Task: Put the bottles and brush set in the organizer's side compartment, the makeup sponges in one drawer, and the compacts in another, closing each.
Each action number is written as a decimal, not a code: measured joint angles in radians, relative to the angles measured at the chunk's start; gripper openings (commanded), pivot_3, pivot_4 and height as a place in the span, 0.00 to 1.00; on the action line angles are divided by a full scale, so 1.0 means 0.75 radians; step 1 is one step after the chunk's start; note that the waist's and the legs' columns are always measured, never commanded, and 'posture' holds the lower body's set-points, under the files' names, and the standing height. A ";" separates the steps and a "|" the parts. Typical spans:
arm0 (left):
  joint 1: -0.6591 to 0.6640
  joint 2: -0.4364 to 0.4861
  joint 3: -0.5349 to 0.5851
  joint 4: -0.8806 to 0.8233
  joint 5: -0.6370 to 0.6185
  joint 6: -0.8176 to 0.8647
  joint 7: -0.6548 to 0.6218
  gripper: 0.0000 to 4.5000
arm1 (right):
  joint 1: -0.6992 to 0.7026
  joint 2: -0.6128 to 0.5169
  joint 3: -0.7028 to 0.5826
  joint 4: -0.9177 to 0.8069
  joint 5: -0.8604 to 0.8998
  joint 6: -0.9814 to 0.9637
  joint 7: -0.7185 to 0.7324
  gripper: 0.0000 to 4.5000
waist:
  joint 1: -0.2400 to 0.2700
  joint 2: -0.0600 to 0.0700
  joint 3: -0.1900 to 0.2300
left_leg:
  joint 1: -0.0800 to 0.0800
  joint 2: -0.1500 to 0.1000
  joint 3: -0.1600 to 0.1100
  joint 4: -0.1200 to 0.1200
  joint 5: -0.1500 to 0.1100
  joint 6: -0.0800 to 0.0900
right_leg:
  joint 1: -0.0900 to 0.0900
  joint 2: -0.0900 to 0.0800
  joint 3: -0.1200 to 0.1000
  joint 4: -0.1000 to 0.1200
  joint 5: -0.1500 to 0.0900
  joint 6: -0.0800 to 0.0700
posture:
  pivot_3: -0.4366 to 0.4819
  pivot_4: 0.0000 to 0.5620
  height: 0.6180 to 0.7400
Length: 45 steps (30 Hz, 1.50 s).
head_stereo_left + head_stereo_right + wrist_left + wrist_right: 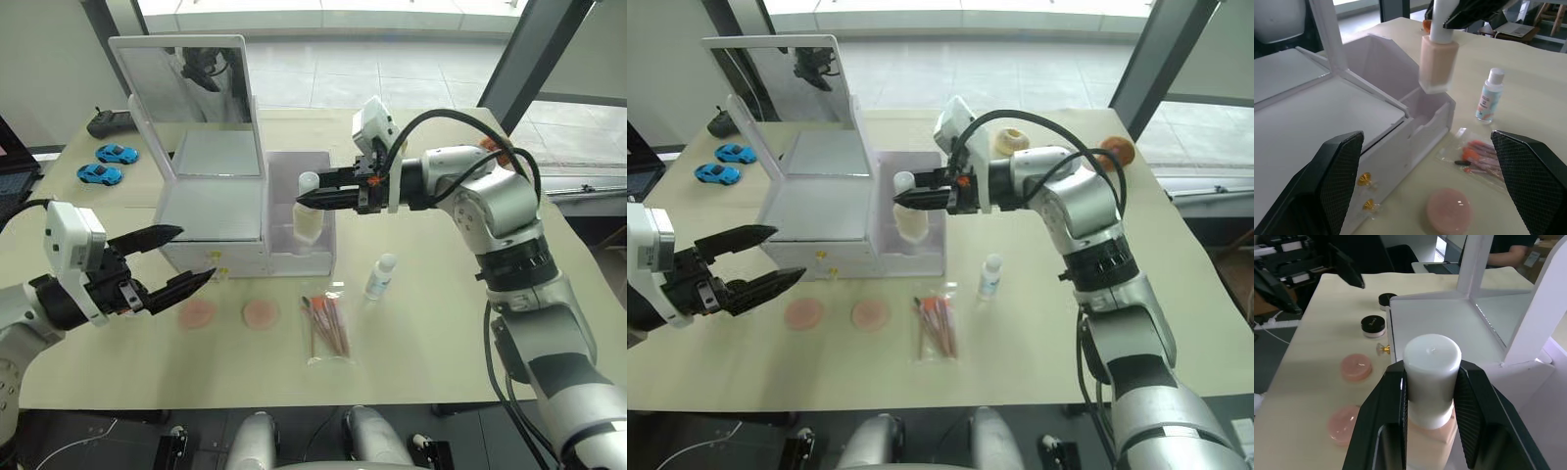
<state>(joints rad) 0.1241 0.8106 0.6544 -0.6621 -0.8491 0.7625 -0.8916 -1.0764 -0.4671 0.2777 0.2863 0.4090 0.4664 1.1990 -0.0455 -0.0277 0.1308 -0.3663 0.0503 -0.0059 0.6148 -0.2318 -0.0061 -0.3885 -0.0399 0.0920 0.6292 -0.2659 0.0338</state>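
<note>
Beige counter [441, 333] carries a white organizer [220, 196], mirror lid raised. Right claw [306, 200] grips a peach foundation bottle [308, 217] by its white cap above the side compartment [312, 240]. Left claw [186, 259], spread wide, hovers at eight o'clock. Brush set [328, 328], small bottle [380, 277] and two pink makeup sponges lie at six o'clock of the organizer.

Lower half of the foundation bottle [307, 221] hidden behind the side compartment's wall [315, 257], its base cut off in the right wrist view, label on the small clear bottle [380, 277] too small to read, brush set [328, 324] blurred inside its packet, left gripper's [1430, 161] finger bases out of frame in the left wrist view
</note>
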 measured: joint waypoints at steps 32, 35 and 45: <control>0.064 0.126 -0.033 0.022 -0.046 -0.046 0.059 1.00 | -0.283 0.186 -0.128 1.065 -0.429 -0.774 0.374 0.88 | -0.013 0.004 0.002 | 0.005 0.000 0.001 -0.004 0.000 0.000 | 0.002 0.001 0.001 0.000 0.000 -0.002 | 0.48 0.27 1.00; 0.058 0.126 0.004 0.127 -0.023 -0.090 0.018 1.00 | -0.268 0.101 -0.210 0.908 -0.351 -0.640 0.395 0.99 | -0.013 0.004 0.003 | 0.004 0.000 0.001 -0.004 0.000 0.000 | 0.002 0.001 0.001 0.000 0.000 -0.002 | 0.48 0.27 1.00; 0.018 0.151 0.171 0.814 0.224 -0.433 -0.171 1.00 | 0.303 -0.302 -0.556 0.221 -0.197 -0.282 0.083 0.99 | 0.003 0.002 0.001 | 0.004 0.000 0.005 -0.006 0.000 0.000 | 0.001 0.001 0.003 -0.002 -0.001 -0.002 | 0.48 0.27 1.00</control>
<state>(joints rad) 0.1378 0.9237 0.7826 -0.0520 -0.6811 0.4377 -1.0202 -0.8492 -0.6933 -0.1395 0.4520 0.2614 0.2551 1.2610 -0.0429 -0.0262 0.1319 -0.3631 0.0500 -0.0021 0.6106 -0.2317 -0.0064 -0.3881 -0.0393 0.0943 0.6275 -0.2665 0.0324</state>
